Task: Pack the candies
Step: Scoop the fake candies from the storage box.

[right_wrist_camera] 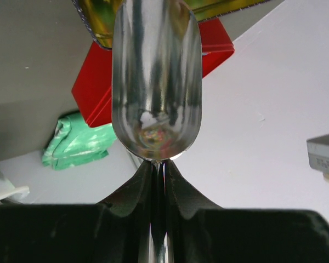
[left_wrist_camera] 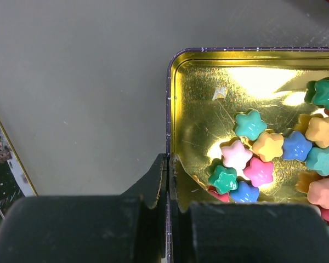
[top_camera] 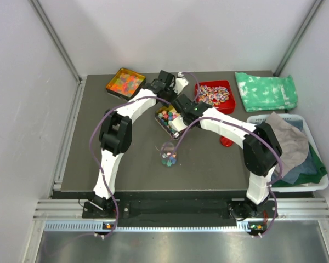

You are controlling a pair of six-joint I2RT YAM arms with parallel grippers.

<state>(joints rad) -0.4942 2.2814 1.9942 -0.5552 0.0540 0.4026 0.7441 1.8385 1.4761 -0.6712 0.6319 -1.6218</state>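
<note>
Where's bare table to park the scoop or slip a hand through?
Free: left side of the table, from the orange tray down to the front edge; also the front strip below the clear container, between left arm and right arm. Crowded: the gold tin, both arms over it, red tray beside.

Your overhead view is bright and even, light falling from above, with only soft shadows beneath the arms [top_camera: 115,137] on the dark tabletop [top_camera: 208,164]. On your left wrist view, the gold tin [left_wrist_camera: 208,109] glares hard with white hotspots; the left hand [left_wrist_camera: 167,167] is dark and blurred. On your right wrist view, the metal scoop [right_wrist_camera: 156,82] mirrors light; the background is soft.
</note>
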